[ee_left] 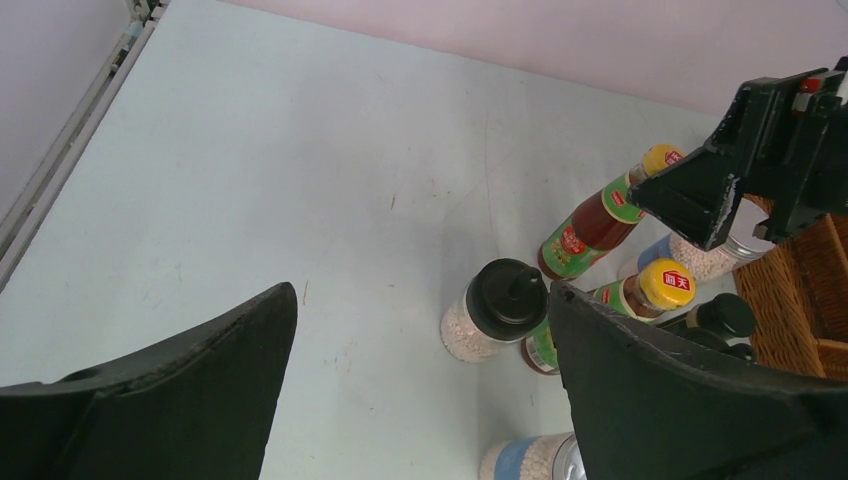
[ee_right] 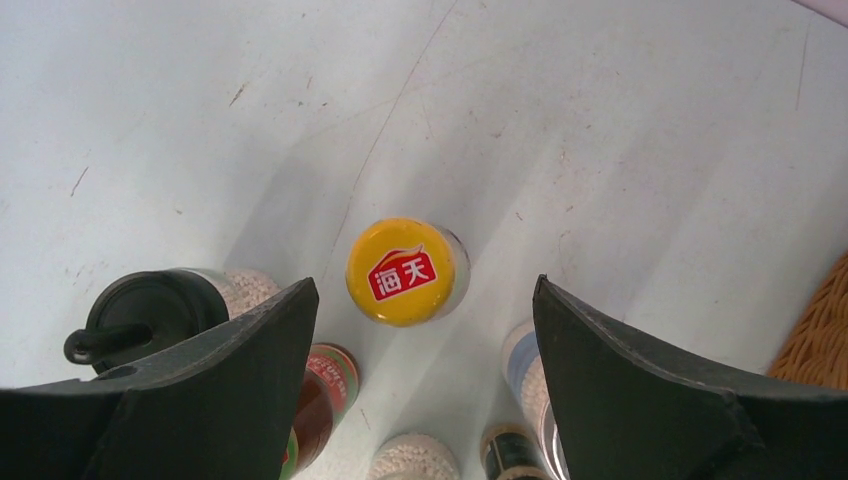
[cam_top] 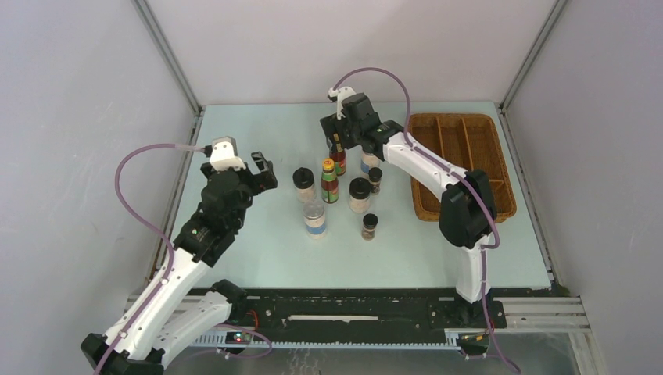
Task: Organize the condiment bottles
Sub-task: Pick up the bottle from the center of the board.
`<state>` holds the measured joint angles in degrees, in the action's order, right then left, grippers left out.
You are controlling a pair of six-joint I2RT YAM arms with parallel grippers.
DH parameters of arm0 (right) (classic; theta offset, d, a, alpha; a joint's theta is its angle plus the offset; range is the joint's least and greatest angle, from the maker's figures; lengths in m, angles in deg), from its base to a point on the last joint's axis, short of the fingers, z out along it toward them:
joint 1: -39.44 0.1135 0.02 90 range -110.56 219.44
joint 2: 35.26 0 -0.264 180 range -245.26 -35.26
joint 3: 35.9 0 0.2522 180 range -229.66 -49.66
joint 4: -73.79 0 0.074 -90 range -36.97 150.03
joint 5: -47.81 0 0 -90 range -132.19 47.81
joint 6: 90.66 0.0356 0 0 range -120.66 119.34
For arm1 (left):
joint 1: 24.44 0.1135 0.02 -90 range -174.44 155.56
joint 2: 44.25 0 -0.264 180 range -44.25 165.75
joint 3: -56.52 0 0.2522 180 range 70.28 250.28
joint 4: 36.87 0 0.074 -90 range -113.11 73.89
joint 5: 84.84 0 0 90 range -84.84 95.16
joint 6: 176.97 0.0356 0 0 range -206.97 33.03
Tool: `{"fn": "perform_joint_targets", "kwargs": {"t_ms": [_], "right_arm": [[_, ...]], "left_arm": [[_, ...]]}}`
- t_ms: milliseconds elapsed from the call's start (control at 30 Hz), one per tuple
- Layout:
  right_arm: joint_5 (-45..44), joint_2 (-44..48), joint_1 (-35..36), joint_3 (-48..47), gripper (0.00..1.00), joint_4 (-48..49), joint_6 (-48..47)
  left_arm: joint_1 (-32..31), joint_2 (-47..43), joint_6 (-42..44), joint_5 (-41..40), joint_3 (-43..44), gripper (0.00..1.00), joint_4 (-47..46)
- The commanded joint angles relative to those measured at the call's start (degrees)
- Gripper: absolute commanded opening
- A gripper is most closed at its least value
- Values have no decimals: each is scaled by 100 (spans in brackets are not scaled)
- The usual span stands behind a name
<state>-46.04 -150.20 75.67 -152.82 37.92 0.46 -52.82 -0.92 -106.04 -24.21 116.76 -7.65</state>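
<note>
The right gripper fills the near edge of its wrist view, jaws parted and grasping nothing, one to each side of the red bottle and clear of its cap; the left gripper hangs released too, well left of the cluster. That bottle stands at the far side of the group in the middle of the tabletop, left of the tray; it is upright, long axis vertical, cap pointing straight up at the wrist camera. The danger is crowding; a black-lidded jar and the second red bottle sit just beside one finger, a blue-label jar beside the other, so a descent could knock one over; a tall narrow bottle pinched off-centre, or only on its smooth cap, may slip or tip.
</note>
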Motion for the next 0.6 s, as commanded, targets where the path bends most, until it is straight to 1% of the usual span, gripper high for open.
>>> {"fn": "perform_joint_targets", "kwargs": {"t_ms": [0, 133, 200, 300, 367, 567], "right_arm": [[42, -95, 51, -381, 87, 64, -104], [69, -192, 52, -466, 82, 49, -104], [90, -248, 51, -516, 78, 28, -104], [137, -303, 51, -567, 68, 12, -104], [124, -333, 51, -589, 64, 0, -104], [98, -423, 42, -657, 55, -78, -104]], "left_arm": [[-27, -41, -10, -68, -192, 100, -237], [-27, -33, 12, -91, -203, 100, -247], [-27, -27, 28, -102, -214, 100, -263], [-27, -18, 43, -126, -227, 100, -280], [-27, -9, 44, -131, -241, 100, -277], [-22, 15, 53, -139, -245, 100, -291]]}}
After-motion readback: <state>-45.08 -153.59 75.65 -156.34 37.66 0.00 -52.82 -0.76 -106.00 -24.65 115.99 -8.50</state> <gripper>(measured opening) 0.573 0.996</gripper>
